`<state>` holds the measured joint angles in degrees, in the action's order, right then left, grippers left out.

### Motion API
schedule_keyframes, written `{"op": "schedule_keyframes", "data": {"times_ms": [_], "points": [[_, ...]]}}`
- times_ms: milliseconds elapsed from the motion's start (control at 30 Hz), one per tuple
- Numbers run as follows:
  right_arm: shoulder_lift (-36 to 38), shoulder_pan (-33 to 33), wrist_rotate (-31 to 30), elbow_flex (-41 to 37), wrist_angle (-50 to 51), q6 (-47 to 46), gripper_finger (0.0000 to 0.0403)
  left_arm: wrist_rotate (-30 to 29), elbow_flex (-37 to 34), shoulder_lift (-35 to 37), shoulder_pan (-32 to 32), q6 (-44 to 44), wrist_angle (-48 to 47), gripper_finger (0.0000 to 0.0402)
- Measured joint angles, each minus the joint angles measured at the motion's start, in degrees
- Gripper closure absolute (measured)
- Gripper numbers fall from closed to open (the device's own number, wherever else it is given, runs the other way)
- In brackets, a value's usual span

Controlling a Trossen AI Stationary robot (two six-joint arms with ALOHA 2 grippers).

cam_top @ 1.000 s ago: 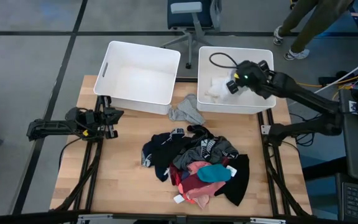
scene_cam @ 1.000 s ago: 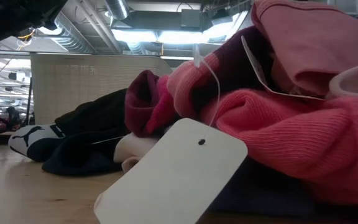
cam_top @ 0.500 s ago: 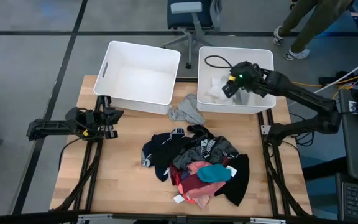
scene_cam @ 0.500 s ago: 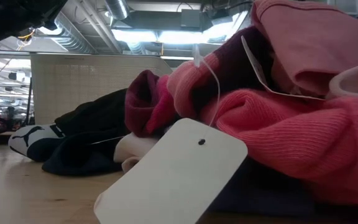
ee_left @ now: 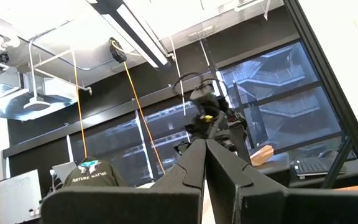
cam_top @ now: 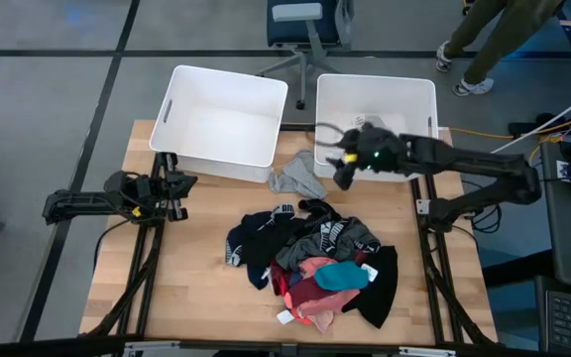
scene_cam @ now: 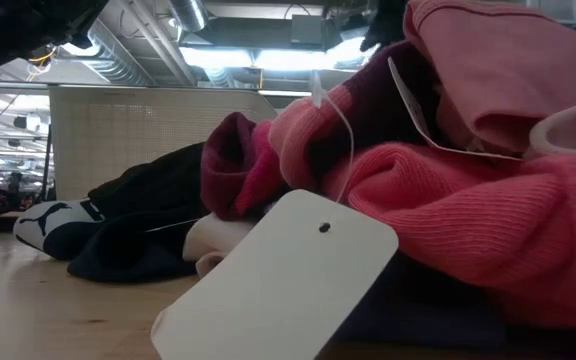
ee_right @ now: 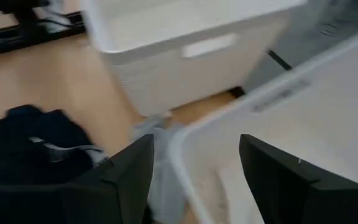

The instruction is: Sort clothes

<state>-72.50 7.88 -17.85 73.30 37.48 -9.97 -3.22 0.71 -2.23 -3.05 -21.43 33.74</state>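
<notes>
The clothes lie in a mixed pile [cam_top: 315,263] of black, grey, pink, maroon and teal garments on the wooden table's near middle. In the low view, pink and maroon garments [scene_cam: 468,190] with a white paper tag [scene_cam: 278,285] fill the front. A grey garment [cam_top: 298,177] lies on the table between the two white bins, and also shows in the right wrist view [ee_right: 160,180]. My right gripper [cam_top: 343,171] is open and empty [ee_right: 194,168], above the right bin's near left corner. My left gripper [cam_top: 179,186] is shut and empty [ee_left: 205,146], at the table's left.
Two white plastic bins stand at the table's far side, the left one [cam_top: 181,99] and the right one [cam_top: 424,94]. Bare wood lies left of the pile [cam_top: 186,268]. A person's legs show beyond the far right corner [cam_top: 484,50]. An office chair [cam_top: 300,25] stands behind the table.
My right gripper has come out of the right bin, moving toward the table's near edge and leftward to the bin's near left corner, toward the grey garment and the pile. The clothes have kept still.
</notes>
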Motion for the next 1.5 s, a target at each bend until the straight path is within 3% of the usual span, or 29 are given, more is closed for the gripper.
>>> {"op": "schedule_keyframes", "data": {"times_ms": [367, 667, 1000, 1267, 1400, 1500], "points": [[-13.5, -10.2, -0.1, 0.0, -6.9, 3.0, 0.0166, 0.0, 0.0, 0.0, 0.0, 0.0, 0.0, 0.0398], [-26.4, -13.7, -0.1, 0.0, -13.6, 3.0, 0.0166, 0.0, 0.0, 0.0, 0.0, 0.0, 0.0, 0.0398], [-35.3, -19.3, 3.2, 0.0, -13.8, 1.5, 0.0166, 0.0, 0.0, 0.0, 0.0, 0.0, 0.0, 0.0398], [-35.5, -22.9, 14.4, 0.0, -5.9, 2.7, 0.0166, 0.0, 0.0, 0.0, 0.0, 0.4, 0.0, 0.0398], [-33.5, -23.1, 10.7, 2.4, -2.0, 3.8, 0.0166, 0.0, 0.0, 0.0, 0.0, 0.4, 0.2, 0.0398], [-33.1, -22.8, 1.1, 4.7, -3.1, 5.7, 0.0166, 0.0, 0.0, 0.0, 0.0, 0.4, 0.3, 0.0398]]}}
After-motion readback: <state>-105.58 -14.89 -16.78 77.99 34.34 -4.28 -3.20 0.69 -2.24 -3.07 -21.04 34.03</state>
